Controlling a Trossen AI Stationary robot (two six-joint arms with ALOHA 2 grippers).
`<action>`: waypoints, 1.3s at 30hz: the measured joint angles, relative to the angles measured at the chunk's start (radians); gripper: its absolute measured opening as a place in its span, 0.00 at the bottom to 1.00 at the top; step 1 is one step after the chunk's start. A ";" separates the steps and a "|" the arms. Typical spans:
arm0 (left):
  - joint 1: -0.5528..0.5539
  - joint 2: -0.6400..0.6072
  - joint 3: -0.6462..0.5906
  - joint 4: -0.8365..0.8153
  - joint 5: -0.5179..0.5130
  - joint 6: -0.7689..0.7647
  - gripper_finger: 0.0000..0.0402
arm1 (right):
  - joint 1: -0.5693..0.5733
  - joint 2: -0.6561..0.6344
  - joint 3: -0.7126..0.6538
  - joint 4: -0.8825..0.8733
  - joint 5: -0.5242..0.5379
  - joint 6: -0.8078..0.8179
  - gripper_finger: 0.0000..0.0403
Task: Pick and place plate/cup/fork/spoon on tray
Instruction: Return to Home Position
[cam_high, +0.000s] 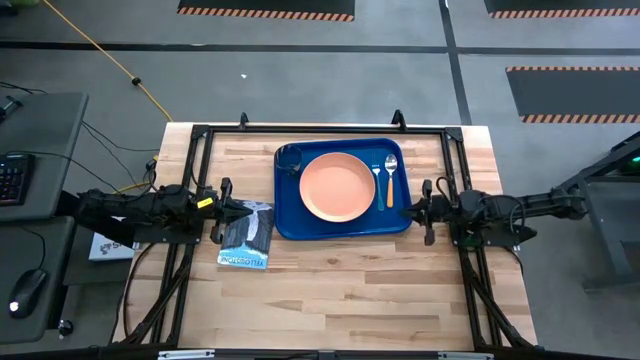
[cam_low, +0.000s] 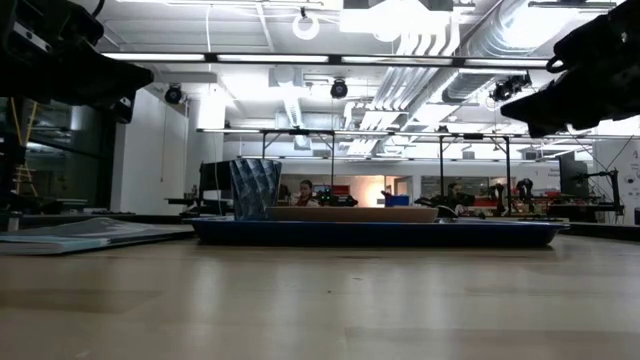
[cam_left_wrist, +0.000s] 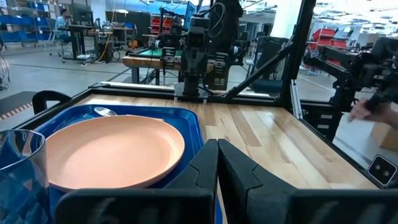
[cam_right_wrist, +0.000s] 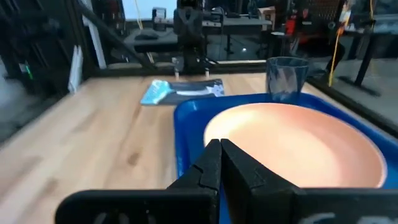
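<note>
The left arm reaches in over the left edge of the pale wooden-plank tabletop (cam_high: 350, 290). The left gripper (cam_left_wrist: 217, 147) has its two dark fingers pressed together with nothing between them, and it faces the tray. Just beside its tip lies a flat dark packet with white print (cam_high: 247, 238). Next comes the large blue rectangular tray with rounded corners and a raised rim (cam_high: 340, 229), set toward the tabletop's far side in the high view. In the tray's upper-left corner stands the small dark grey see-through cup (cam_high: 290, 157). The round, shallow salmon-orange plate (cam_high: 338, 187) fills the middle of the tray. Right of the plate lies the slim fork with a light blue handle (cam_high: 377, 181). Just beside it, and parallel, is the spoon with a silvery bowl and orange handle (cam_high: 390, 182). At the tray's right rim the right gripper (cam_right_wrist: 221, 147) is likewise fully closed and empty, pointing across the plate.
</note>
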 joint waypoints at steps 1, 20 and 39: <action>0.000 0.000 0.000 0.000 0.000 0.000 0.00 | 0.000 0.007 0.000 0.000 -0.001 -0.036 0.00; 0.000 0.000 0.000 0.000 0.000 0.000 0.00 | 0.000 -0.017 0.000 0.000 -0.005 -0.014 0.00; 0.000 0.002 0.001 0.001 0.000 0.000 0.00 | 0.000 -0.151 0.000 0.004 -0.007 -0.012 0.00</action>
